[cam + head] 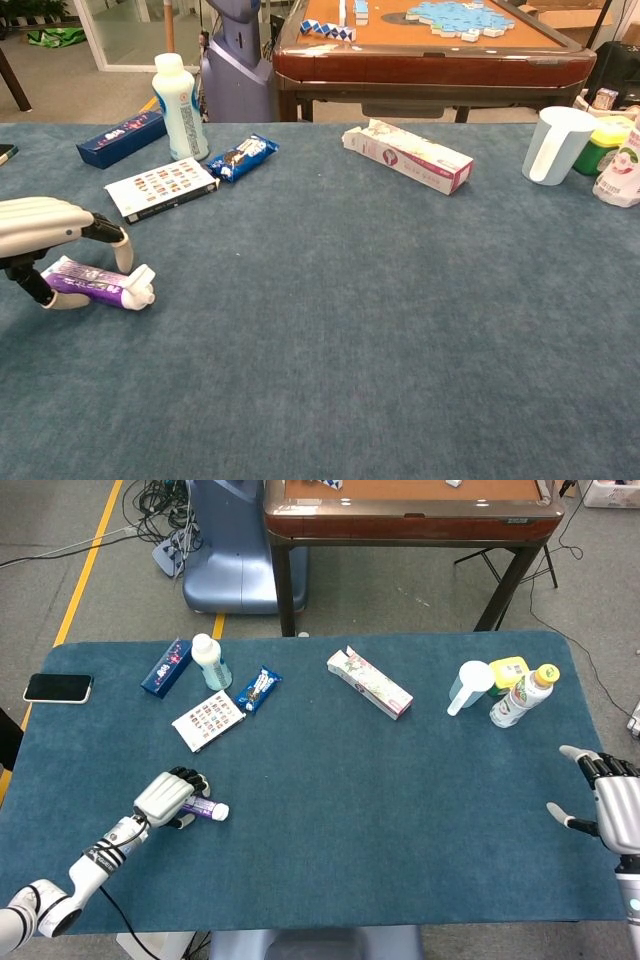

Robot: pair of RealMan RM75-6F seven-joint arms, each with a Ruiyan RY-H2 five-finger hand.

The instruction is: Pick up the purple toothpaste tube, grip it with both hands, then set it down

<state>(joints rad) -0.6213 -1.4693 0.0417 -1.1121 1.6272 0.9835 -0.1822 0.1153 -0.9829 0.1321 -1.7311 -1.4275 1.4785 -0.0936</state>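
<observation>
The purple toothpaste tube (pixel 97 283) lies on the table (pixel 330 810) at the near left, under the left hand (pixel 166 797), whose fingers (pixel 112 236) curl around it. The right hand (pixel 612 805) hovers near right, fingers spread, released.

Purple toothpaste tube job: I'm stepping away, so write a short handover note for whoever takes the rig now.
Left hand: arched over the purple toothpaste tube, fingers around it; a firm grip cannot be confirmed.
Right hand: open, empty, at the right edge of the blue table, far from the tube.
Tube: lying on the table near the front left, white cap pointing right, not lifted.
Done: reach to the tube.
Left: close and lift, bring the right hand across, grip with both, set it down.
</observation>
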